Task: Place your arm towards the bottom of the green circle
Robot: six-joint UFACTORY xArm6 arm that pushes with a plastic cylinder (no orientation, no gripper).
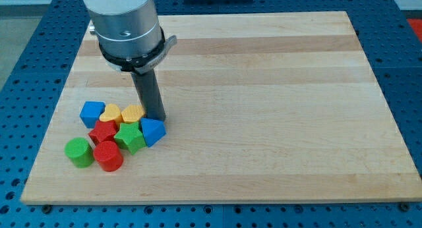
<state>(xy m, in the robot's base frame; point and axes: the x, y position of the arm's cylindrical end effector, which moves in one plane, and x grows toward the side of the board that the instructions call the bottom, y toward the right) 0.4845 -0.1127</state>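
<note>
Green cylinder block (the green circle) (79, 152) sits lower left of the frame, leftmost of the cluster and near the wooden board's (264, 89) left edge. Red cylinder block (109, 156) is just beside it on the right; red star block (103, 131) just above-right. Green star block (130, 136), blue pentagon-ish block (91, 113), a yellow heart block, a yellow hexagon block and a blue wedge-like block (152, 131) fill the rest of the cluster. My tip (158, 117) is a bare rod with nothing to grip, down at the cluster's upper right, touching or just beside the blue wedge and yellow hexagon, with the pack between it and the green cylinder. Bare wood below and left of the green cylinder, narrow before the edges; board's right side wide open. Blue perforated table (26, 70) surrounds the board.
</note>
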